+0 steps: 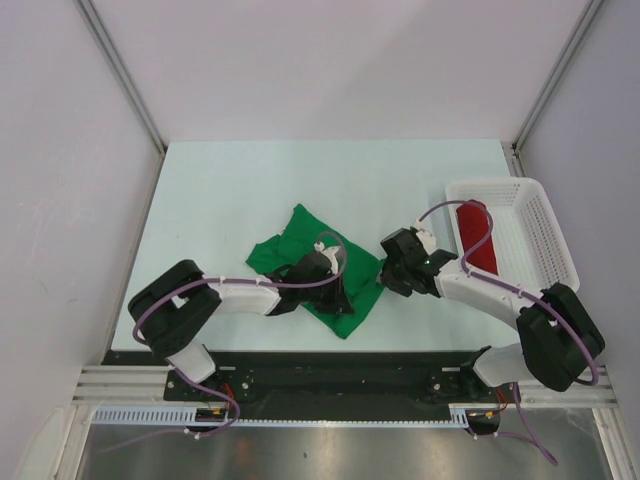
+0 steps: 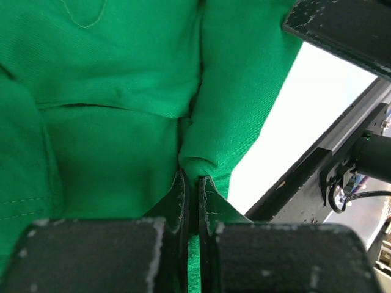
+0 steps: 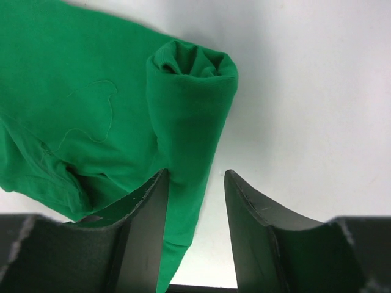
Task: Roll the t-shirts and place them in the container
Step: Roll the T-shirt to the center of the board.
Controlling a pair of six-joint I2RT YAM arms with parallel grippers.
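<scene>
While the pale table [image 1: 250, 180] takes up the middle of the overhead view, the bright green t-shirt [image 1: 295, 235] lies on it a little left of centre, near the front edge. It is crumpled and folded over itself rather than spread flat. Along the side nearer the right arm, the cloth is wound loosely into a tube, and the right wrist view shows the tube's open end turned toward the camera.

The white mesh basket [image 1: 545, 235] stands on the table at the right, well apart from the green shirt. Inside it rests the red t-shirt [image 1: 482, 250], a narrow compact roll lying lengthwise against the basket's left side.

Both arms reach in from the near edge and meet at the green shirt. The left gripper [image 2: 190, 189] sits on the cloth with its fingers pressed together, pinching a raised fold of the green fabric between the tips. The right gripper [image 3: 195, 177] is at the shirt's right edge with its fingers spread. The near end of the rolled part runs down between them, close against the left finger, with bare table showing beside the right one.
</scene>
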